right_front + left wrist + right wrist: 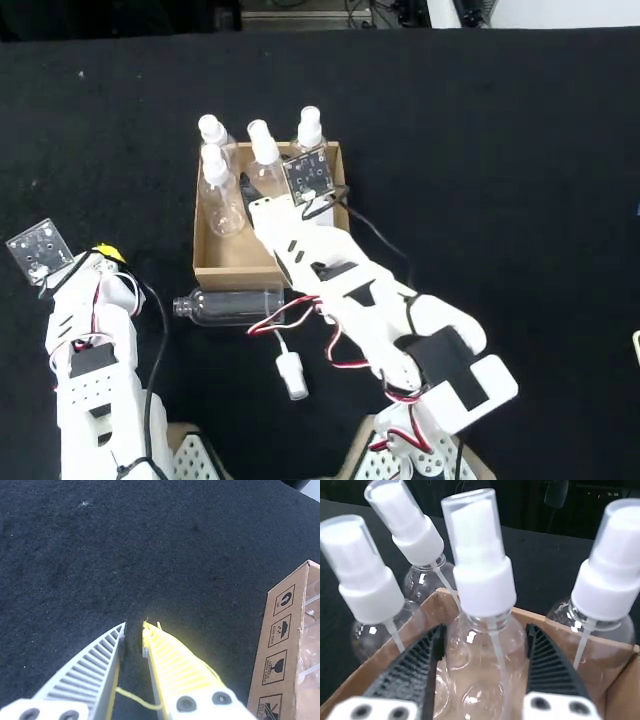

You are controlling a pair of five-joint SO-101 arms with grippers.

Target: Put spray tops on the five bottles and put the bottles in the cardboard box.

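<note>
The cardboard box [236, 258] holds several clear bottles with white spray tops, standing up. My right gripper [268, 192] reaches into the box and is part open around the middle bottle [480, 575], one black finger [422, 662] on each side of its body. Other capped bottles stand to its sides [362, 575] [612, 575] and behind [412, 530]. One uncapped bottle [228, 305] lies on its side just in front of the box. A loose spray top [291, 375] lies nearer the arms. My left gripper [135, 626] is shut on nothing, low over bare black cloth left of the box [280, 645].
The black cloth [500, 150] covers the whole table, with free room to the right and left of the box. The right arm's body and its wires [300, 320] pass over the lying bottle's base end. A square marker plate [40, 248] sits on the left arm.
</note>
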